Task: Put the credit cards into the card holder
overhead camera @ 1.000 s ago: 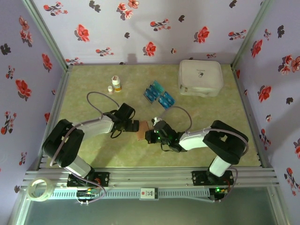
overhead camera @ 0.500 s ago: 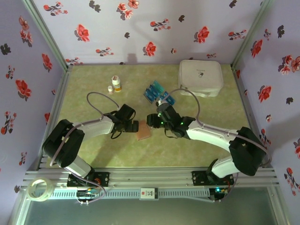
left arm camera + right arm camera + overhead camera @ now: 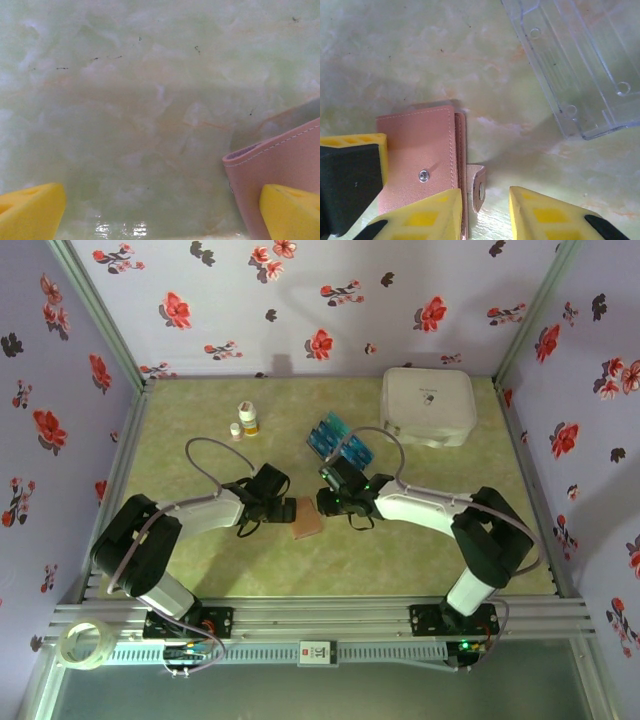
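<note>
The brown wallet lies flat about mid-table, right between the two claws. The blue cards sit in a bunch just beyond it, toward the far side, and I can't see any in the wallet yet.

The left claw is spread wide and grasping nothing. One finger is over the wallet's left edge, but I can't tell if it's touching. The right claw hangs over the wallet's right edge with its fingers a little apart and nothing pinched. The loose snap tab pokes out just under that gap.

My take: the wallet looks folded shut with the snap undone, so the job right now is getting it open and keeping it open. I'd have the left claw pin the bottom leaf down while the right one catches the tab or the top flap at its edge and lifts slowly. It's thin, and it'll probably slide on that smooth table if nothing holds it. Come in low and shallow, or you'll grab both leaves at once.

Room-wise, the clear plastic tray is near the wallet on the far side, so I wouldn't swing the flap that way. The white case is far right and the two small bottles are far left, both well apart from the work. There's plenty of bare table on the near side. The two claws are close together though, and that's the real bump risk.
</note>
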You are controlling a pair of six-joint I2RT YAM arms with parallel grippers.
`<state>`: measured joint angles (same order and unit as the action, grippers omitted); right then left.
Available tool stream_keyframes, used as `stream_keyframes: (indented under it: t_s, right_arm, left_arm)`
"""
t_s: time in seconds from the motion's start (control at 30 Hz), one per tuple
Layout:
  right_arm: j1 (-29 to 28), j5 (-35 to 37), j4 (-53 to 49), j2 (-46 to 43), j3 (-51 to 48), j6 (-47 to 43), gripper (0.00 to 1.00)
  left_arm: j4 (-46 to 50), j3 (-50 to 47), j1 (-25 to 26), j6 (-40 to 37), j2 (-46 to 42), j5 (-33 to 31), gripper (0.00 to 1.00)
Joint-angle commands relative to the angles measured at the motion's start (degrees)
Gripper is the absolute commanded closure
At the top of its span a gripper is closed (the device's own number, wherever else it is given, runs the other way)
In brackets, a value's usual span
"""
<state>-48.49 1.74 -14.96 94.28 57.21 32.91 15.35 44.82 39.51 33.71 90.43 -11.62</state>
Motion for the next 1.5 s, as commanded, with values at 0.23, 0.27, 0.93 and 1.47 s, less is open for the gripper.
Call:
stream_keyframes:
  t_s: [0.23,0.27,0.93,1.47]
  right_arm:
    - [0.05,-0.23,-1.03,2.75,2.36,-0.83,0.76]
    - [0.04,-0.25,-0.95,2.94,2.26,-0.84,0.78]
    - [-0.65,-7.01,5.21,2.43,2.12,1.75,1.0]
    - [-3.64,-7.55,7.4,10.83,4.7,2.77,1.0]
  left_arm:
    - [2.18,-1.84,0.32,0.08,1.9,-2.84,0.0]
    - [2.21,-1.84,0.31,0.11,1.85,-2.86,0.0]
    - [2.16,-1.75,0.32,-0.09,1.88,-2.88,0.0]
    - [2.03,-2.07,0.5,-0.07,1.85,-2.88,0.0]
